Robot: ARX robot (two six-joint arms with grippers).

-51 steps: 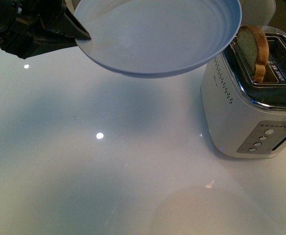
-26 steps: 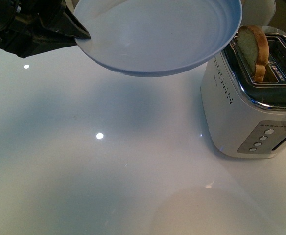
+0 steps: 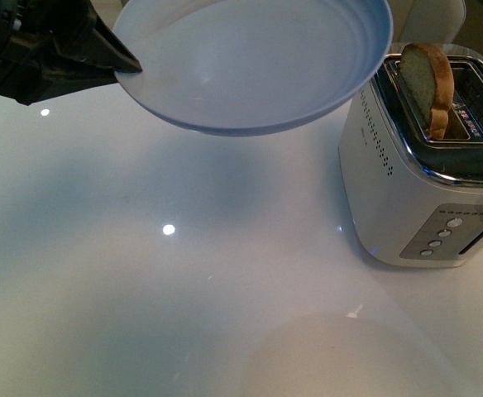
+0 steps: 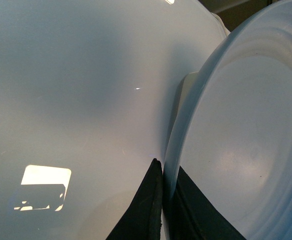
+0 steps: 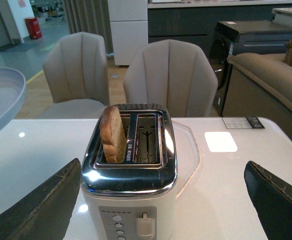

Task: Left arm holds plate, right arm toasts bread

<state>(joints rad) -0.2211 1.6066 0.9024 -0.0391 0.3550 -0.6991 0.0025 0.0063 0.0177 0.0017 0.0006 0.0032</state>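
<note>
Left jaws clamp 1 plate (image 3: 250, 66), right jaws spread — 1 bread (image 3: 428, 78) in 1 toaster (image 3: 390, 190)

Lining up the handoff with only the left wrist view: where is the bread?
Observer: The bread slice stands upright in the toaster slot nearer the plate, its top sticking out.
Operator: Is the right pincer on it?
Observer: No, the right pincer is open and apart from the toaster, facing its lever end.
Operator: Plate clear of the toaster?
Observer: Yes, the right wrist view shows a gap between them.
</note>
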